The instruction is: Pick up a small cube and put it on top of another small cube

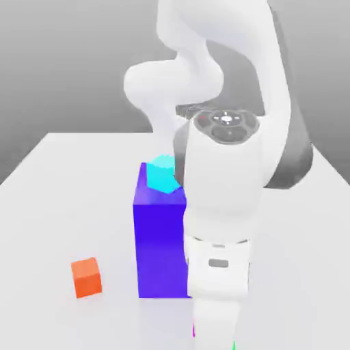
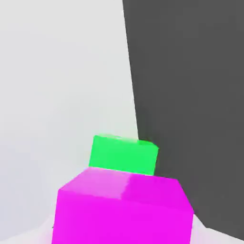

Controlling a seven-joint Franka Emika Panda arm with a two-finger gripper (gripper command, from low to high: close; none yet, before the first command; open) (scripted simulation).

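In the exterior view, an orange cube (image 1: 86, 278) is seen at the left on the surface (image 1: 68, 205), followed by a tall blue block (image 1: 162, 246) with a cyan piece (image 1: 161, 175) at its top. Farther right, the magenta cube (image 2: 122, 219) is gripped by the claw (image 2: 123, 229), closed to its width, with the green cube (image 2: 123, 155) just beside it.

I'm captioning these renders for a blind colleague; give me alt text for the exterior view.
A white robot arm reaches down in front of a tall blue block, with slivers of magenta and green beside its lower end. A cyan cube appears at the block's top; an orange-red cube sits toward the exterior view's left.
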